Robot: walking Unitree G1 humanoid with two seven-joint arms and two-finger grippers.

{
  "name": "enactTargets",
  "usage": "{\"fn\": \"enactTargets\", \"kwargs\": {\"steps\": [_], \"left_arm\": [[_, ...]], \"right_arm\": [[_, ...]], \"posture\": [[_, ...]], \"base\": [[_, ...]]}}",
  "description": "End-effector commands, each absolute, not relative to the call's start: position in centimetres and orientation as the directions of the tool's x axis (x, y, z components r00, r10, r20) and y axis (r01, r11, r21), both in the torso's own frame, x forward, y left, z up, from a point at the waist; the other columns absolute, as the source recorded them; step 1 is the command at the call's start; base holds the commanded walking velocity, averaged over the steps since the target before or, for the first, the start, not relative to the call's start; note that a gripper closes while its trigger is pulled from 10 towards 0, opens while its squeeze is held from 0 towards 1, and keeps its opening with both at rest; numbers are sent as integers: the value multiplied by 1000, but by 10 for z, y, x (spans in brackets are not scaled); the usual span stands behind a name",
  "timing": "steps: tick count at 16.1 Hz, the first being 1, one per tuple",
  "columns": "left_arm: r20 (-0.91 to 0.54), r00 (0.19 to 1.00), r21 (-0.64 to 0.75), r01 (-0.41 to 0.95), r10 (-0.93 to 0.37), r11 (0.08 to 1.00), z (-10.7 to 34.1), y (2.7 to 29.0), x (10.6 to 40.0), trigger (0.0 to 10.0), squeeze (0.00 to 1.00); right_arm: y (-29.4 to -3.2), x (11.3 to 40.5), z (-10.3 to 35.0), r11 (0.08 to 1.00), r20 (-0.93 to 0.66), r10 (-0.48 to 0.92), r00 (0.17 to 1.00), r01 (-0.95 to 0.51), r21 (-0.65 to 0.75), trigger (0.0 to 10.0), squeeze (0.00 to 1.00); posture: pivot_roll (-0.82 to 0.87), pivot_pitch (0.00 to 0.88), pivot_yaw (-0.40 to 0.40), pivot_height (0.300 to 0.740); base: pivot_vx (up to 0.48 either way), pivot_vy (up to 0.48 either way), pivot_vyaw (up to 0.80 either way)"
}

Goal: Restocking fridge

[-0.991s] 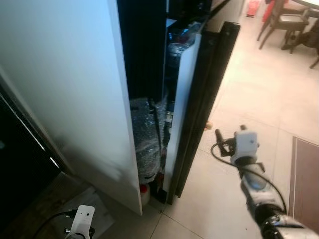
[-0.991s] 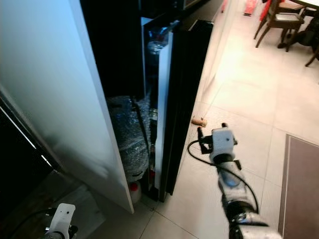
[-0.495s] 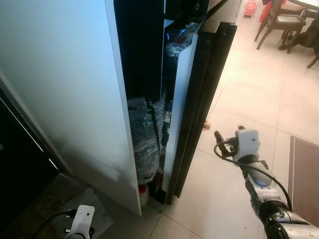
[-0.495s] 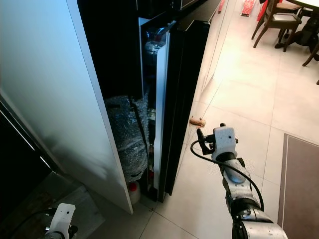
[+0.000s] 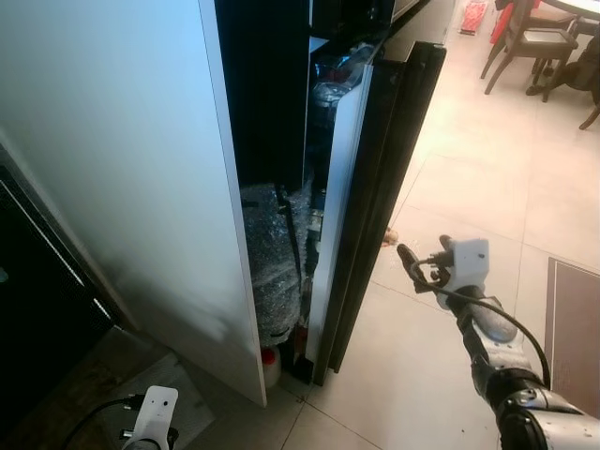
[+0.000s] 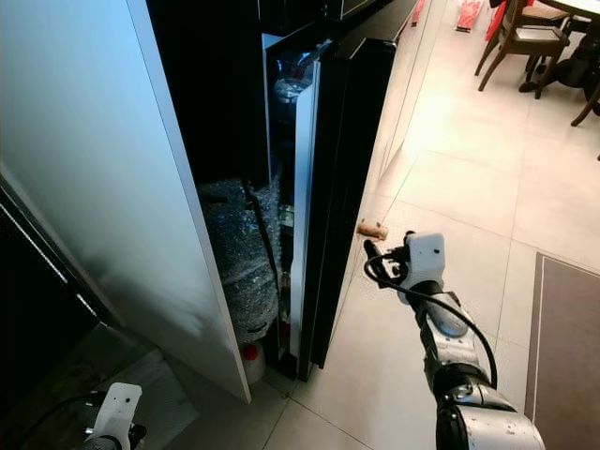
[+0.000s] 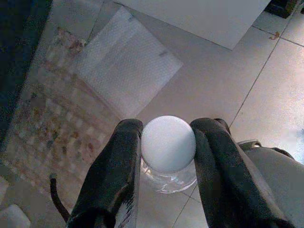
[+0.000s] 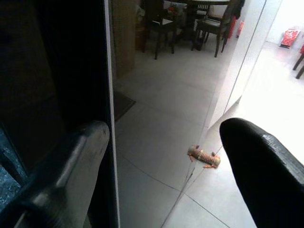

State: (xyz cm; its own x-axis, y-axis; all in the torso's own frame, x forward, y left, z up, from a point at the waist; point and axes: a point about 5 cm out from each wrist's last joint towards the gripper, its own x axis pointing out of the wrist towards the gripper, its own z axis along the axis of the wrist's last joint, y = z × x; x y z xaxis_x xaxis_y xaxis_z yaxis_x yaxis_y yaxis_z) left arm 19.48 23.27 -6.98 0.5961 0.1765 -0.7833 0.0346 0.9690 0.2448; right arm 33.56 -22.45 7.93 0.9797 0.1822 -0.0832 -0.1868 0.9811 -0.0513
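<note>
The fridge's glossy black door (image 5: 380,178) stands ajar, with bottles (image 5: 336,73) on its inner shelf near the top. My right gripper (image 5: 404,257) hovers open just outside the door's free edge, low over the floor; in the right wrist view the door edge (image 8: 108,95) runs beside one finger (image 8: 71,166). My left gripper (image 7: 166,142) hangs low over the floor, shut on a clear bottle with a round white cap (image 7: 168,142).
A tall white panel (image 5: 122,169) stands left of the gap. A bubble-wrapped bundle (image 5: 272,258) fills the bottom of the gap. A small brown object (image 8: 204,156) lies on the tiles by the door. Dining chairs (image 5: 525,37) stand far right, and a dark mat (image 5: 572,328) lies at right.
My right gripper has edged slightly closer to the fridge door's edge. The left arm has not moved.
</note>
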Motion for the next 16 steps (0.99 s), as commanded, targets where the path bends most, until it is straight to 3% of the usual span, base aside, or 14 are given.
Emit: {"fn": "enactTargets", "kwargs": {"steps": [1, 7, 12, 16], "left_arm": [[-785, 590, 248, 23, 187, 969, -71, 234, 193, 10000, 0], [-785, 589, 248, 19, 190, 969, -71, 233, 193, 10000, 0], [-785, 589, 250, 18, 192, 968, -71, 234, 193, 10000, 0], [-784, 590, 251, 19, 192, 968, -70, 234, 193, 10000, 0]], "right_arm": [[-228, 340, 86, 981, -85, 177, 981, -182, -61, 10000, 0], [-239, 347, 97, 981, -101, 125, 987, -139, -139, 10000, 0], [-258, 347, 99, 972, -119, -55, 991, 26, -234, 10000, 0], [-251, 341, 94, 984, -50, -56, 997, 47, -169, 10000, 0]], "posture": [[0, 0, -16, 740], [3, 0, -22, 740], [7, 0, -23, 740], [-2, 0, -22, 740]], "base": [[0, 0, 0], [0, 0, 0], [0, 0, 0], [0, 0, 0]]}}
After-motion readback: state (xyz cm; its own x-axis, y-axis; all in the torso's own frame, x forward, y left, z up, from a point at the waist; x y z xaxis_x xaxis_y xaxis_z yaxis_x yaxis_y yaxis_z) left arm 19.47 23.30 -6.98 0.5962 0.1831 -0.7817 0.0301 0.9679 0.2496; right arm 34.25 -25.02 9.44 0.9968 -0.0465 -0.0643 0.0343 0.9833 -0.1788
